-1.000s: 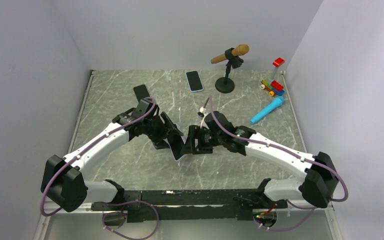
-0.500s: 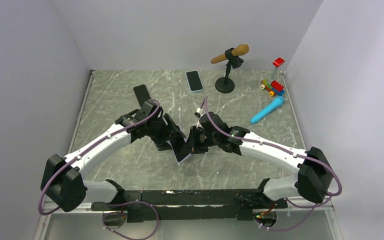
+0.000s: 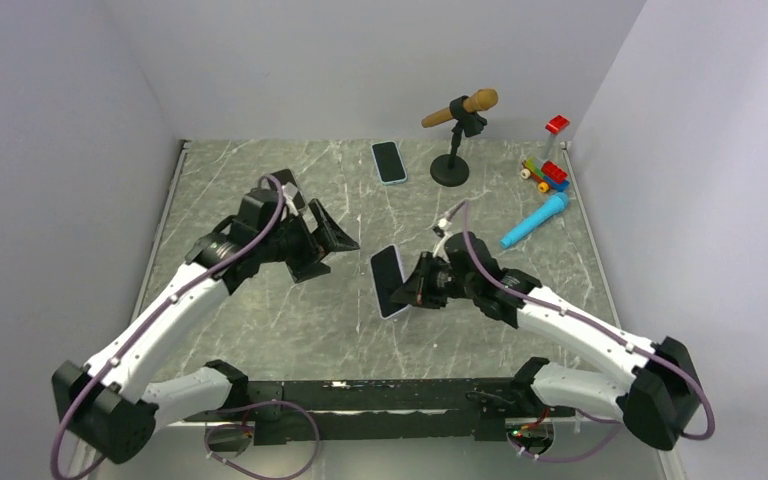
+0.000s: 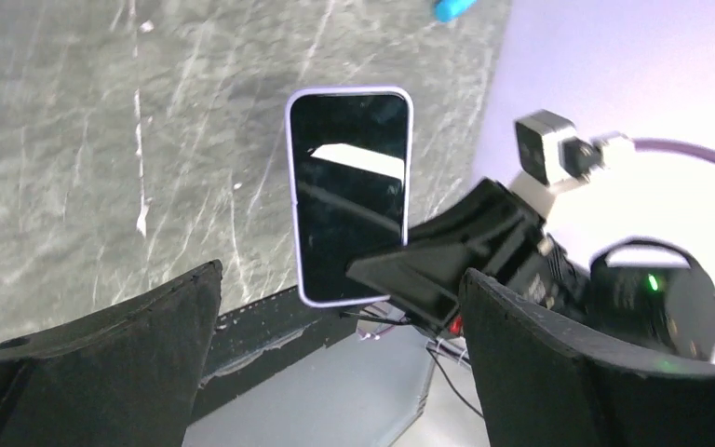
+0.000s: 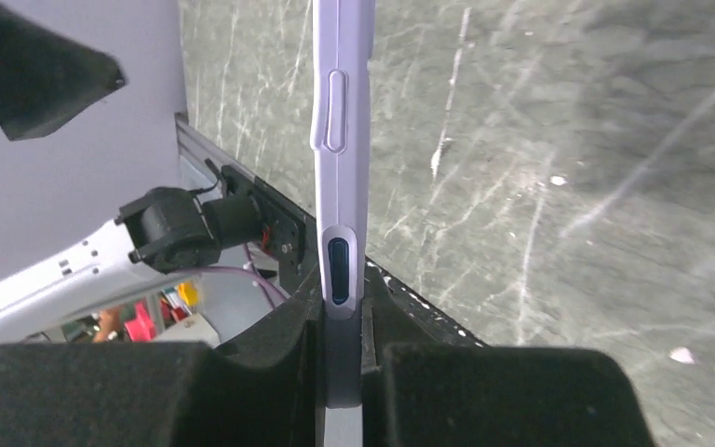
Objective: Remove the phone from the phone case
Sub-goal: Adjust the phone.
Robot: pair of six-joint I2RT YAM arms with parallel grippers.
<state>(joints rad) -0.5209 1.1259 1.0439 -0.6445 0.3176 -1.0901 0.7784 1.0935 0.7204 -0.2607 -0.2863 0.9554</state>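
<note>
Right gripper (image 3: 410, 287) pinches the cased phone (image 3: 388, 280), long axis 12-to-6, with the wide-open, empty left gripper (image 3: 328, 245) at its 10 o'clock.

Left tool (image 4: 340, 279) gaping wide, held aloft; right tool (image 5: 340, 326) clamped tight; both pointing inward.

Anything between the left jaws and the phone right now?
No. Only bare tabletop separates the open left jaws from the phone, seen in the top view.
</note>
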